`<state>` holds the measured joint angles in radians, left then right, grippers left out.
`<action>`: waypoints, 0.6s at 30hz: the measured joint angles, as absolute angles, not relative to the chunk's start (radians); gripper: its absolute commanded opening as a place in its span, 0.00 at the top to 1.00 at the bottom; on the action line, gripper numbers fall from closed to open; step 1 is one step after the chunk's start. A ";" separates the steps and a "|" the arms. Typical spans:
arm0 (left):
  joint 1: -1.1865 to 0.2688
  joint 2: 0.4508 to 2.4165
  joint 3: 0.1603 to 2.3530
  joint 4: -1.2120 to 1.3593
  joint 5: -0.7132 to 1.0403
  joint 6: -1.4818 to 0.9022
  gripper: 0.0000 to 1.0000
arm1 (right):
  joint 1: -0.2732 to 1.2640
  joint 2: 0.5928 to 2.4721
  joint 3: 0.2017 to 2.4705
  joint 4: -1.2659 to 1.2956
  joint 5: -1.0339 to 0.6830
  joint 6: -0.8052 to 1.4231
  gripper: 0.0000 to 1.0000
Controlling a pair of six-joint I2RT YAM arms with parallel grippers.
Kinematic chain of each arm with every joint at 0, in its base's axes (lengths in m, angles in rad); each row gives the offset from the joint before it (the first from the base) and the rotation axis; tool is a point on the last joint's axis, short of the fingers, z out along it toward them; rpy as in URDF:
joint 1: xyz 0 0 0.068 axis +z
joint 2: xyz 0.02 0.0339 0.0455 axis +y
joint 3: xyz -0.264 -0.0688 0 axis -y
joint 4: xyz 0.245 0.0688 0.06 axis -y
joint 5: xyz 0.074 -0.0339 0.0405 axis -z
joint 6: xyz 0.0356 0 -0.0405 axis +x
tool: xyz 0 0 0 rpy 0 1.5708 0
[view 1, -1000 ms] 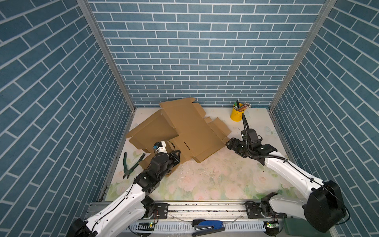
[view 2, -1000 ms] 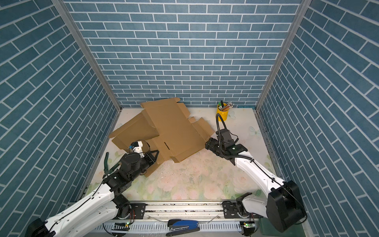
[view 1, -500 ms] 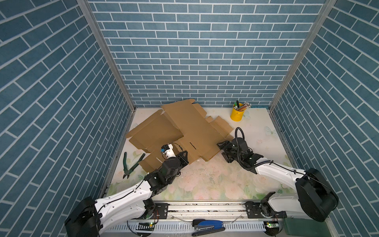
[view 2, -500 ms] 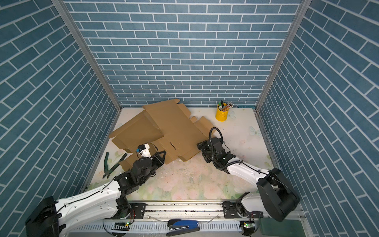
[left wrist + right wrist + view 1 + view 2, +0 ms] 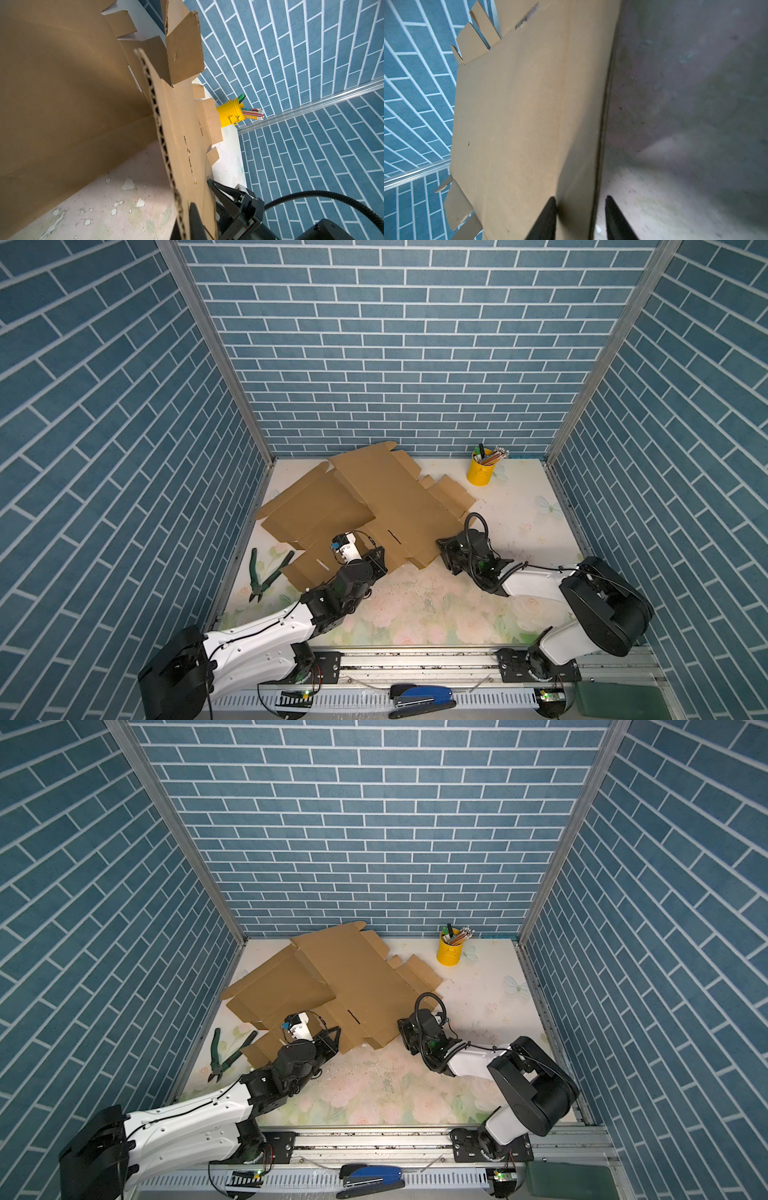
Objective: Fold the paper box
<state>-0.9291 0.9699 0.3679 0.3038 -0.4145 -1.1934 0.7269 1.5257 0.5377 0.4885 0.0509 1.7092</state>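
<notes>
**Paper box** (image 5: pixel 386 497): a mostly unfolded blank on the tabletop (image 5: pixel 519 506), toward the rear left. I keep the left fingers (image 5: pixel 195 220) pinched on its near edge as an anchor. The right fingers (image 5: pixel 548 216) straddle the neighbouring edge, spread and not yet gripping, probably to raise that panel.

Pretty clearly a robotics lab test cell, not a real room. A left arm (image 5: pixel 257 635) and a right arm (image 5: pixel 536 585) are bolted onto a metal rail (image 5: pixel 415 662). A floral-print tabletop (image 5: pixel 436 605) is laid just behind that rail and boxed in on three sides by panels (image 5: pixel 407 344) printed with fake blue brick, joined by bare aluminium posts (image 5: pixel 220 356). A yellow pencil cup (image 5: pixel 480 472) is parked at the far end from the rail, green pliers (image 5: pixel 266 572) nearer, and a blue stapler (image 5: pixel 422 695) on the cable duct (image 5: pixel 490 697) just in front.
</notes>
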 measured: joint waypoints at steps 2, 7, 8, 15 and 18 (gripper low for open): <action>-0.929 0.965 0.369 0.300 -0.418 -1.192 0.94 | 0.727 1.528 0.537 0.514 0.068 1.714 0.86; -0.930 0.932 0.409 0.195 -0.414 -1.158 0.64 | 0.724 1.524 0.534 0.548 0.094 1.720 1.00; -0.929 0.912 0.428 0.150 -0.417 -1.137 0.58 | 0.720 1.521 0.531 0.546 0.091 1.711 1.00; -0.833 0.818 0.711 -0.242 -0.410 -0.944 0.46 | 0.566 1.465 0.535 0.437 -0.118 1.484 1.00; -0.762 0.831 0.791 -0.329 -0.365 -0.851 0.45 | 0.485 1.462 0.588 0.280 -0.268 1.303 1.00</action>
